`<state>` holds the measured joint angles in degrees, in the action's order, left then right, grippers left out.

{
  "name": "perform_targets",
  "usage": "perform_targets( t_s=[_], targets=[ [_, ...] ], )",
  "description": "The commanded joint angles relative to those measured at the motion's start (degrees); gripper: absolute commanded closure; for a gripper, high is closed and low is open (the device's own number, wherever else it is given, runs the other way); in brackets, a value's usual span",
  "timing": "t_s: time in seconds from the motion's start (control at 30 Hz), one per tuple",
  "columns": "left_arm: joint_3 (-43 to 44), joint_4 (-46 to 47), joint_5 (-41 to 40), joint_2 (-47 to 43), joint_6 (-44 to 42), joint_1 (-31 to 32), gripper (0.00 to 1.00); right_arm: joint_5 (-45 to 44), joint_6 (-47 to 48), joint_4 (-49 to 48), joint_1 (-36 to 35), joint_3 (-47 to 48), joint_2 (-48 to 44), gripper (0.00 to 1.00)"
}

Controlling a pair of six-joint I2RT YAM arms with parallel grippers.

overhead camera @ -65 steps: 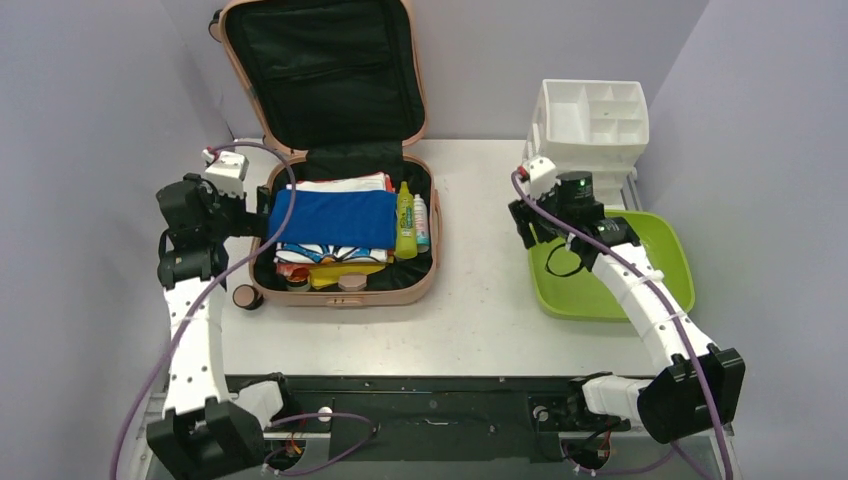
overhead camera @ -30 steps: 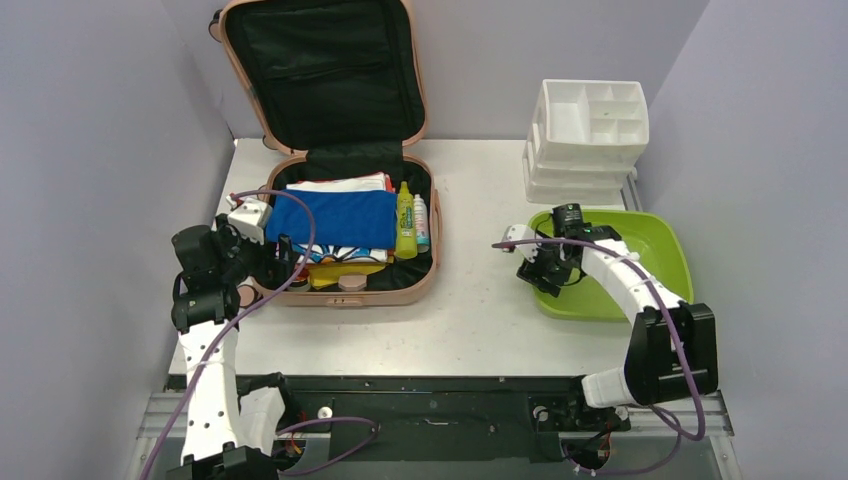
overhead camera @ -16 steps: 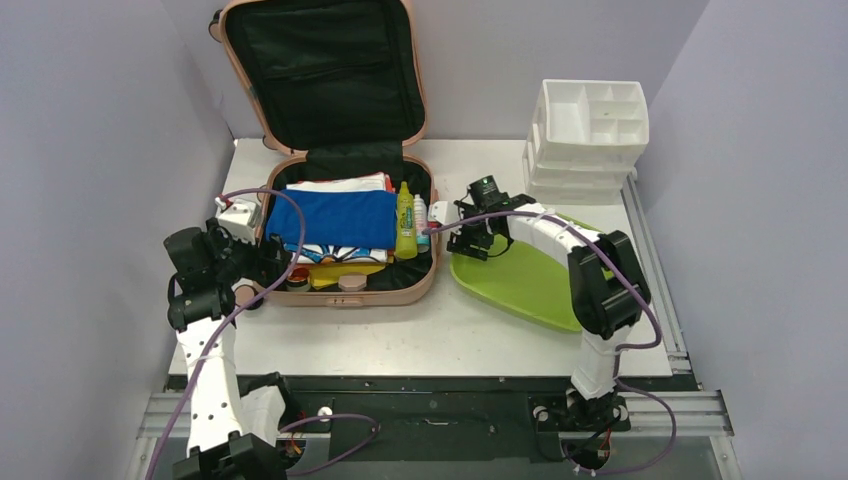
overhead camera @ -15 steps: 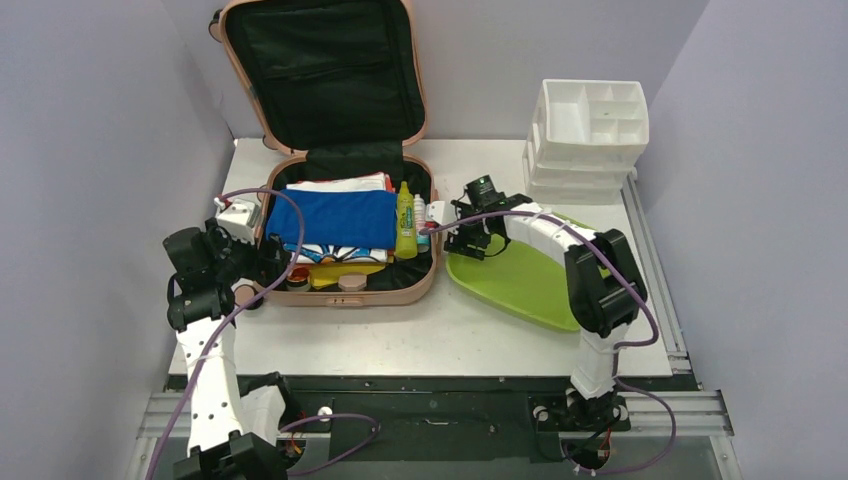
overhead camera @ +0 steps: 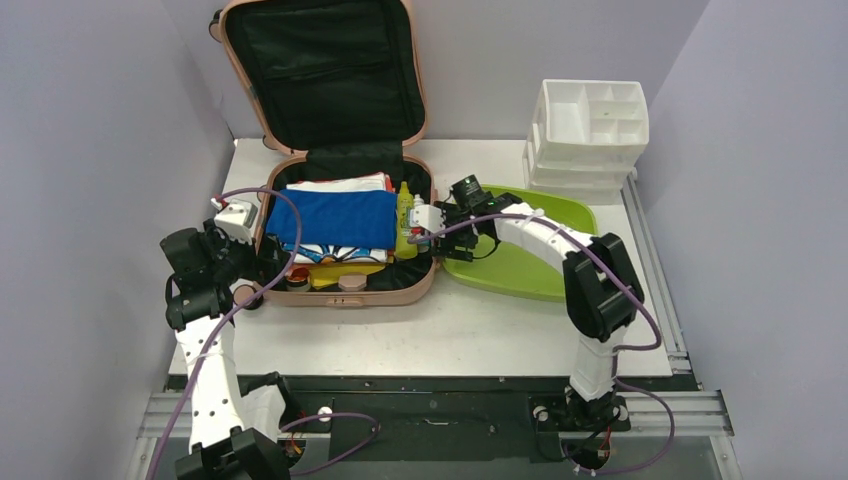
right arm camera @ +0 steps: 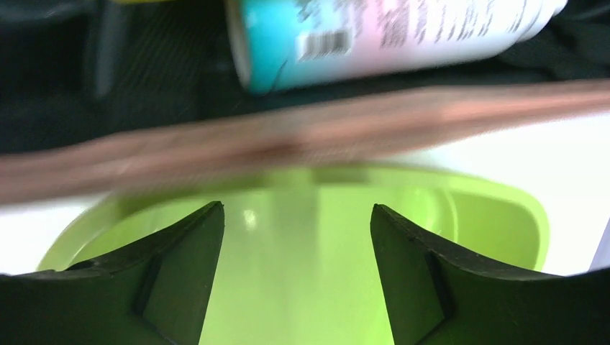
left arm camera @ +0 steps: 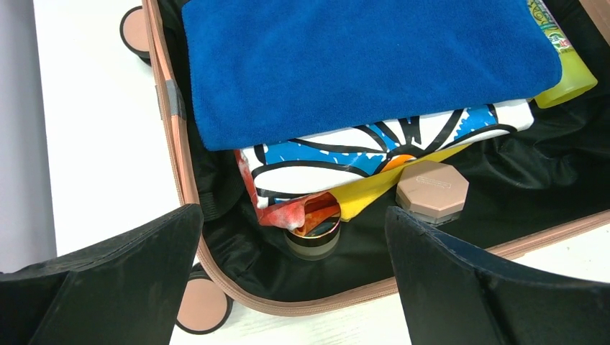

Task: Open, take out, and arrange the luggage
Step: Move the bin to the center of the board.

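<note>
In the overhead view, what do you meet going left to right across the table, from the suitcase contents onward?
blue towel → yellow-green bottle → green tray → white organizer. The towel and the bottle lie inside the open pink suitcase.

— What sits inside the luggage (left arm camera: 171,136)?
— A blue towel (left arm camera: 360,65) on a folded patterned cloth (left arm camera: 374,154); an octagonal pink jar (left arm camera: 431,190) at its edge, a yellow-green bottle (left arm camera: 572,79) beside the towel.
</note>
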<state>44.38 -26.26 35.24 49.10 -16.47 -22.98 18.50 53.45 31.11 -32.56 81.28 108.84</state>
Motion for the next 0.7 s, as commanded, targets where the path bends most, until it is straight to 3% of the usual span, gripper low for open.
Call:
perform_targets(
  t_s=[0.0,0.1,0.3,0.47,0.67],
  targets=[
    [-0.1,3.1,2.9,-0.9,0.7,-0.4,0.04,1.7,1.0,4.4,2.5,-4.7,-13.5,0.30],
    [-0.1,3.2,3.3,-1.9,0.7,-0.4,0.04,-0.5,-1.2,7.5,4.6,-6.8,-18.7,0.30],
    [-0.2,3.3,4.0,-2.9,0.8,-0.4,0.04,8.1,1.3,13.4,4.1,-11.7,-27.3,0.28],
    [-0.3,3.2,4.0,-2.9,0.7,-0.5,0.04,14.3,1.6,16.8,0.4,-7.4,-21.1,0.28],
    [-0.5,3.1,4.6,-2.8,0.7,-1.0,0.04,12.0,-1.4,13.5,-2.3,-7.0,-14.0,0.32]
  ],
)
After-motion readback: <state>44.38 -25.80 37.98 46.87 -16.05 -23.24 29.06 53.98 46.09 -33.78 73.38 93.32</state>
